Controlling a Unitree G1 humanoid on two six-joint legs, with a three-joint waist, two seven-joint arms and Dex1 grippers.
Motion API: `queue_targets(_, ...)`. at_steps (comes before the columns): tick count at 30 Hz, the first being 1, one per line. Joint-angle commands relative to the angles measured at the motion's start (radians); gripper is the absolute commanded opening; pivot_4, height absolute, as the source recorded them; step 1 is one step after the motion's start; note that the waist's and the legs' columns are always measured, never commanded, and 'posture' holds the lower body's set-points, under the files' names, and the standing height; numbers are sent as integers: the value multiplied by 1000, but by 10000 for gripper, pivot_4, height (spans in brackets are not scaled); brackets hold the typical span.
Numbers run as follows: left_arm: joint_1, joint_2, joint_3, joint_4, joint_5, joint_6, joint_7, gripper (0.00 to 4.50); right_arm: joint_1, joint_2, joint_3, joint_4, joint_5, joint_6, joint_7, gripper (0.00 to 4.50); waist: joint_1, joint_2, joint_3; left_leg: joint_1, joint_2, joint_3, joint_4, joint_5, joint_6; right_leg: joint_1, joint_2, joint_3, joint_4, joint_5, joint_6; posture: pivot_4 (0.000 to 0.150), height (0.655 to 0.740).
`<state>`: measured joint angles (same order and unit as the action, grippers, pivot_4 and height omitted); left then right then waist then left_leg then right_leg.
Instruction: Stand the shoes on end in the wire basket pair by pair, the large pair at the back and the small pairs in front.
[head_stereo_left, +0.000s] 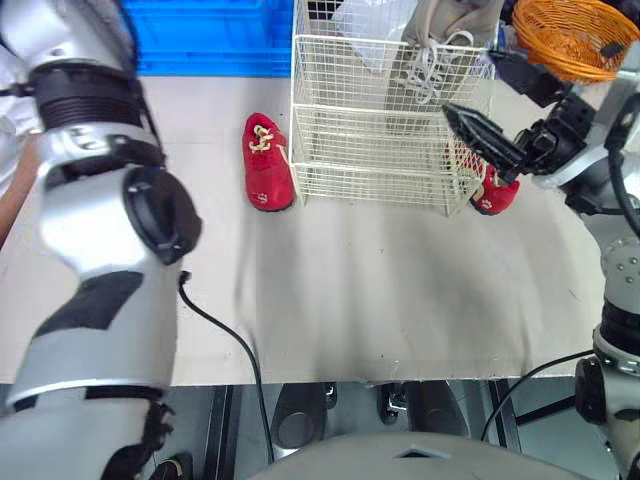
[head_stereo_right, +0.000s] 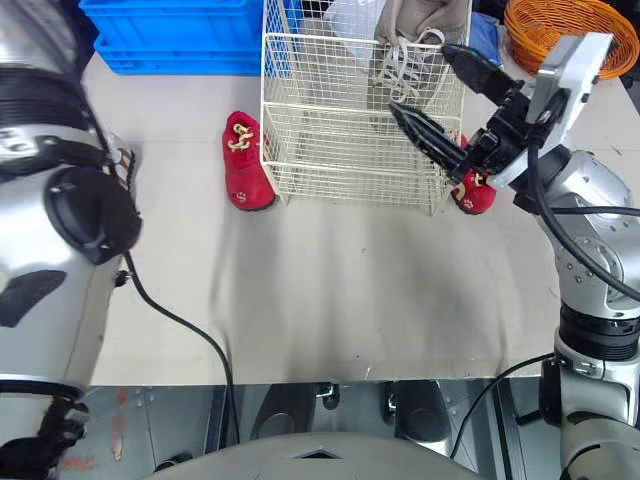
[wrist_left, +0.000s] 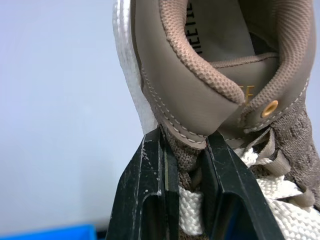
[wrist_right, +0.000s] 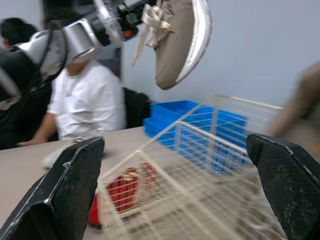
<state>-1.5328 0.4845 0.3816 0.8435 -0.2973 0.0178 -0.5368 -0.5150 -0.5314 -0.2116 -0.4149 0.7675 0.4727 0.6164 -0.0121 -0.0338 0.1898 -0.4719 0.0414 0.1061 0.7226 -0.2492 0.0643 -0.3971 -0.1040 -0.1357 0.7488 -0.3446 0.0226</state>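
And there was the left gripper (wrist_left: 185, 139), its two black fingers pressed together on the edge of a tan shoe (wrist_left: 210, 65), right beside the cream laces. In the right wrist view that shoe hung toe-down in the air, well above the rim of the wire basket (head_stereo_left: 370, 160), with a person (wrist_right: 85, 95) in a white shirt seated behind it.

Down on the surface (head_stereo_left: 380, 300), a red shoe (head_stereo_left: 268, 165) lay just beside the basket's left wall, sole down and outside the wire. A blue crate (head_stereo_left: 210, 35) sat behind it.

Inside the basket, at the back and toward the right, stood a second tan shoe (head_stereo_right: 410, 30), its white laces dangling over the mesh. The front of the basket held nothing.

Over to the right gripper (head_stereo_right: 420, 78): fingers spread wide, gripping nothing, hovering at the basket's right side with one finger over the wire and one by the rim. Just beneath it the other red shoe (head_stereo_right: 472, 192) sat on the surface at the basket's front right corner, outside the wire and apart from the fingers. An orange basket (head_stereo_left: 575, 35) stood at the far right.
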Motion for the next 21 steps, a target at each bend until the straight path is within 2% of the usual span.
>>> queue_targets(1,-23,-41,-17,-52,19,-159,80,2737,16,-3,-44,-55,-5,-33,-31,45000,-1,0,0,0,0,0,0,0,0,0,0,0,0,0,0,1500,6860)
queue_targets(7,34,-143,-96,-10,118,-394,181,2737,60,-7,-71,-95,-15,-46,-78,45000,3,0,0,0,0,0,-1,0,0,0,0,-1,0,0,0,1500,6860)
queue_targets(13,140,-259,-148,16,182,-507,303,2737,114,5,-94,-118,-44,-87,-110,45000,11,0,0,0,-1,0,0,0,0,0,0,-2,0,0,0,1500,6860)
queue_targets(18,179,-283,-196,61,256,-536,396,2737,133,14,-86,-130,-47,-100,-131,45000,8,0,0,0,-1,0,-1,0,0,0,0,-2,0,0,0,1500,6860)
queue_targets(21,203,-284,-233,83,283,-557,379,2737,139,16,-84,-136,-47,-104,-141,45000,6,0,0,1,-1,1,-1,0,0,0,0,-2,0,0,0,1500,6860)
